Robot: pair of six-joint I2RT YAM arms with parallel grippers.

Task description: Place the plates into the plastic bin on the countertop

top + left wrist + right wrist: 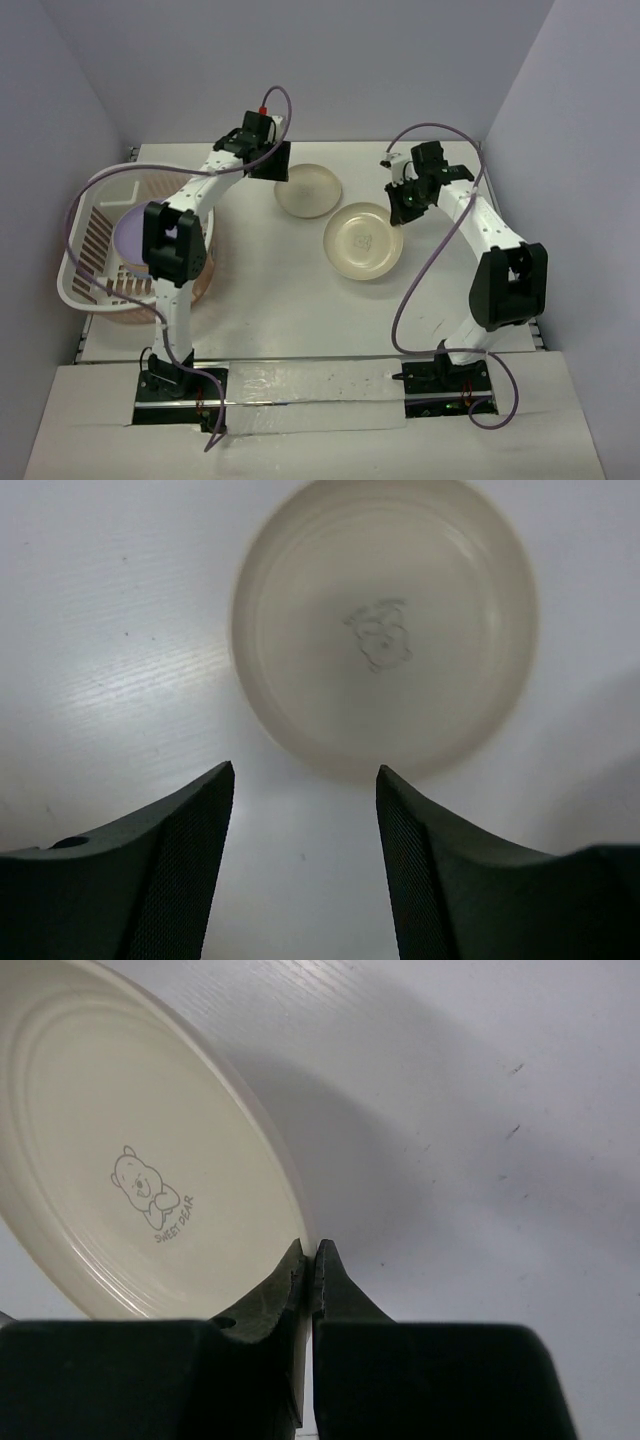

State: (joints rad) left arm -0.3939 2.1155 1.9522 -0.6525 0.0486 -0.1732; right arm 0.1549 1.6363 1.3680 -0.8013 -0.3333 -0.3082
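Right wrist view: your right fingers (290, 1282) are pinching the rim of a cream plate (130, 1160) at mid-bench (300, 320). Your left fingers (195, 830) are hanging parted over a second cream plate (385, 630). The bin (95, 240) is sitting far left.

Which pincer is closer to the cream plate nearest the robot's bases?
Right. The right pincer is shut on the near cream plate at its rim; the left pincer hangs open by the far cream plate, away from it.
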